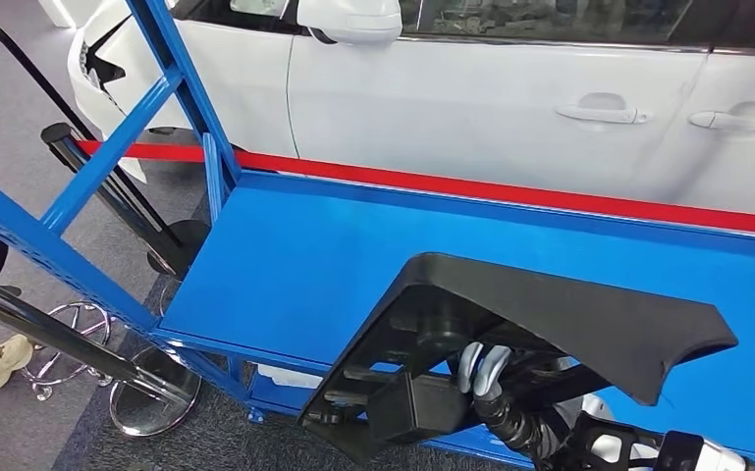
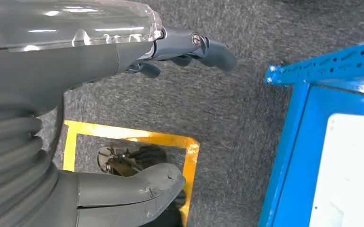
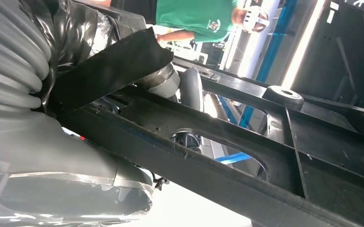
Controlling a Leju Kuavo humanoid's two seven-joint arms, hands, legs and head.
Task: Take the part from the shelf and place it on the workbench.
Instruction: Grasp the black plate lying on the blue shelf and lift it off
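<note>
Car: a white car (image 1: 511, 98) with two door handles stands beyond the far edge of the counter, behind a red strip.
Counter: a flat blue metal counter (image 1: 295, 255) with a raised rim; a blue slanted frame of metal struts (image 1: 172, 78) rises from its far left corner.
Part: a large black moulded plastic part (image 1: 560, 314) with a broad angular panel and a ribbed underside with a box-shaped lump. It is held tilted above the near right area of the counter, its near edge overhanging the counter's front rim; whether any of it touches the counter cannot be told.
Right hand: the right hand (image 1: 483, 371) comes up from below the counter's near right edge and grips the part (image 3: 246, 142) from underneath, silver fingers curled around a rib.
Left hand: the left hand (image 2: 137, 118) hangs over grey carpet beside the counter's blue edge (image 2: 288, 142), thumb and fingers spread apart, holding nothing.
Floor: yellow tape outline (image 2: 189, 156) on the carpet below the left hand.
Person: a green-shirted person (image 3: 194, 16) shows past the part in the right wrist view.
</note>
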